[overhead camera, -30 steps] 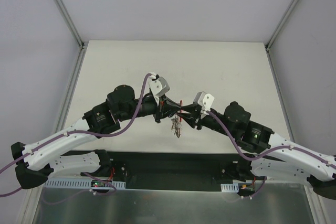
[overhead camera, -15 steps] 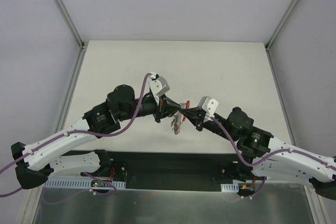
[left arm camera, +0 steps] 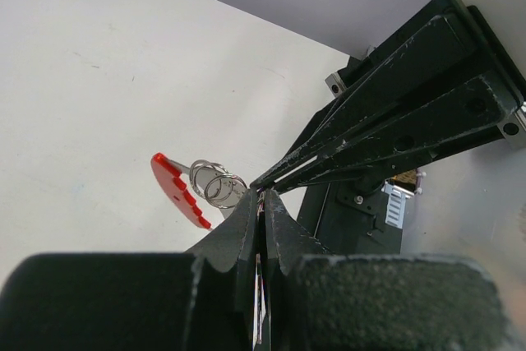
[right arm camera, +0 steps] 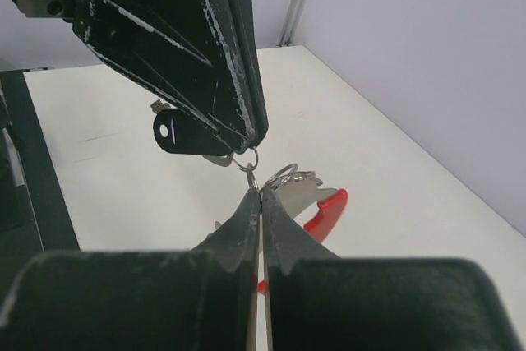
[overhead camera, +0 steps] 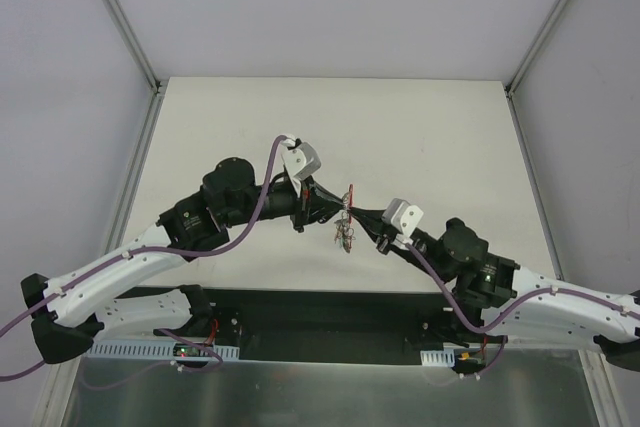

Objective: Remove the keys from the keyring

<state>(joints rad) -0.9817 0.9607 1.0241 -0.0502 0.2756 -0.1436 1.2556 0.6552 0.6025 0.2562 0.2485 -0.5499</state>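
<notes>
Both grippers meet tip to tip above the table's near middle. My left gripper [overhead camera: 336, 210] is shut on a small silvery link of the keyring [right arm camera: 251, 159]; a thin pale strip shows between its jaws in the left wrist view. My right gripper [overhead camera: 359, 218] is shut on the adjoining link just below. The keys [overhead camera: 345, 235] dangle between them. A red key head [left arm camera: 175, 187] hangs beside two coiled rings [left arm camera: 216, 183]. It shows again as the red head [right arm camera: 325, 210] in the right wrist view, with a black tag [right arm camera: 180, 133] behind the left fingers [right arm camera: 205, 55].
The white table [overhead camera: 420, 127] lies under the bunch. Metal frame rails [overhead camera: 135, 177] run along its left and right sides, with grey walls behind. A black base strip [overhead camera: 320, 317] with both arm mounts runs along the near edge.
My right gripper has closed on the ring link, and it has turned a little, almost on the spot. The bunch shifted slightly right; the red key now sticks up.
</notes>
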